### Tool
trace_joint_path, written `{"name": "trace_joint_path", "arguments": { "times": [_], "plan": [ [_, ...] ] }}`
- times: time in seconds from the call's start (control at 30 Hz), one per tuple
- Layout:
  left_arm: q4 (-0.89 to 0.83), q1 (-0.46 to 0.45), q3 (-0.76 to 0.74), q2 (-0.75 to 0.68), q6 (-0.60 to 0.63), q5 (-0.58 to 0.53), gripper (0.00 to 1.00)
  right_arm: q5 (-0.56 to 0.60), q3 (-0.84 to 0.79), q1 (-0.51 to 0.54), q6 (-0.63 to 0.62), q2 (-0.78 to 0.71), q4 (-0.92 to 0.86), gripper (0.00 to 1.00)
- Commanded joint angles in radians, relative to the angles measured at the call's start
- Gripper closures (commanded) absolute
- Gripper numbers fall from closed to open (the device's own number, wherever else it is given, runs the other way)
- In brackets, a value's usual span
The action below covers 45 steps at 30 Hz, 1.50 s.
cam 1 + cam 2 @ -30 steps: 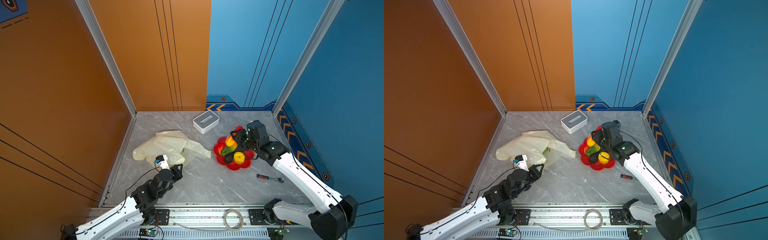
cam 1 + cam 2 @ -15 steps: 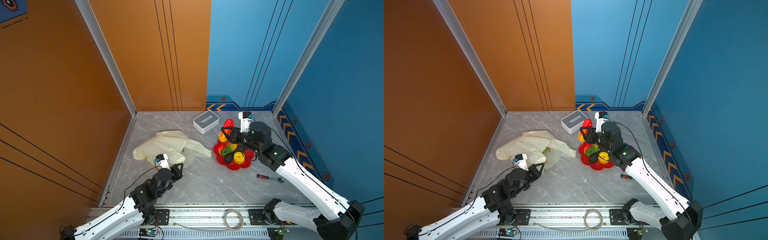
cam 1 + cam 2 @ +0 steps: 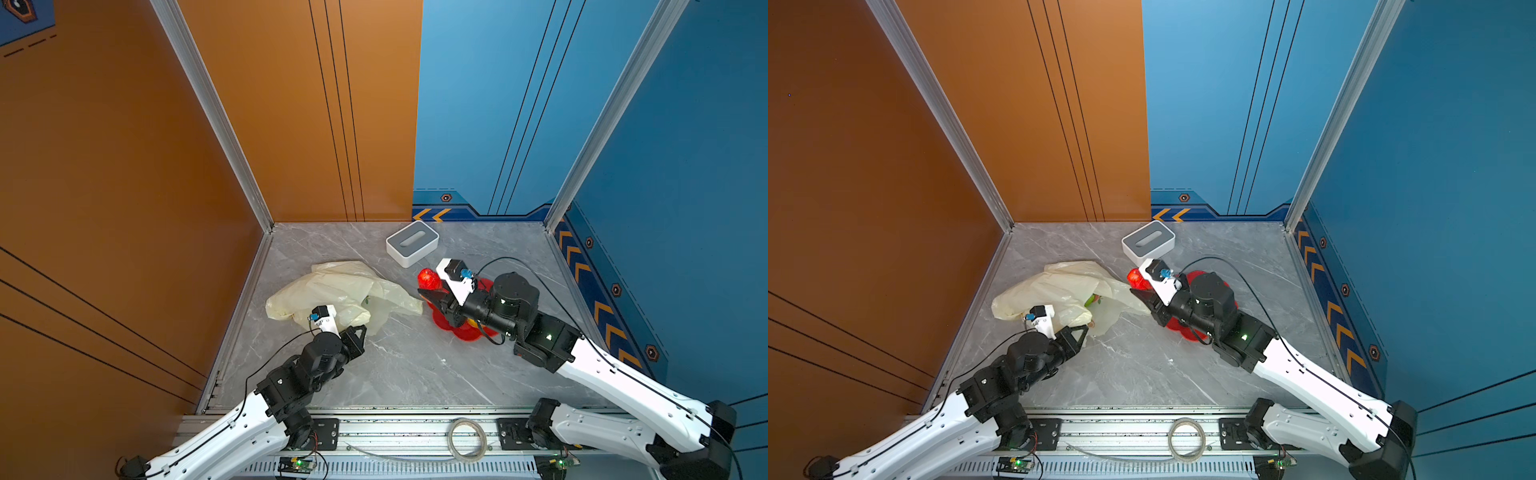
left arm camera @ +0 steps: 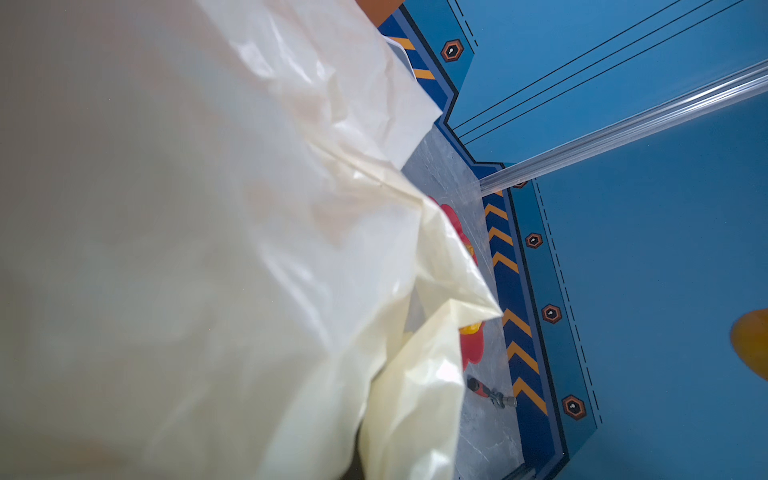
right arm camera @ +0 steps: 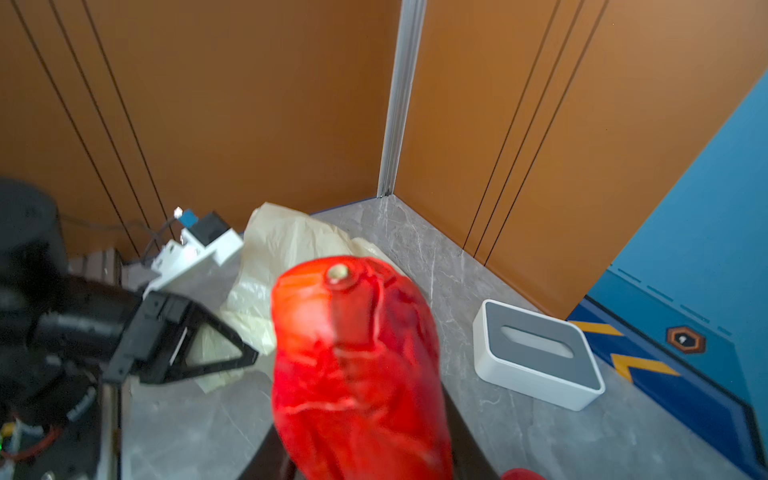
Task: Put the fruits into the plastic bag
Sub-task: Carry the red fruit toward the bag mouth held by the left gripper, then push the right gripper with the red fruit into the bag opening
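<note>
- The grey marble surface fills the lower middle of both top views.
- The plastic bag lies crumpled left of centre, mouth toward the right, and fills most of the left wrist view.
- The right tool, at centre, grips a red fruit just right of the bag's edge; the red dish lies mostly under its arm.
- The left tool, lower left of centre, is closed on the bag's near flap.
- The white-and-grey box sits above centre.
- A green fruit shows inside the bag.
</note>
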Motion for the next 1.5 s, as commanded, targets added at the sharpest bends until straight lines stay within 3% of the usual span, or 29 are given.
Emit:
{"name": "trace_joint_path", "arguments": {
  "times": [0.0,0.2,0.47,1.47],
  "plan": [
    [-0.052,0.031,0.050,0.014,0.033,0.075,1.00,0.053,-0.044,0.045,-0.209,-0.017,0.088,0.75],
    [-0.075,0.090,0.102,0.045,0.038,0.163,1.00,0.078,-0.074,0.085,-0.230,0.036,0.086,0.76],
    [-0.086,0.154,0.174,0.100,0.053,0.246,1.00,0.044,-0.120,0.102,-0.162,0.154,0.201,0.76],
    [-0.041,0.210,0.202,0.133,0.027,0.322,1.00,-0.149,-0.097,-0.016,0.141,0.706,0.738,0.80]
  ]
}}
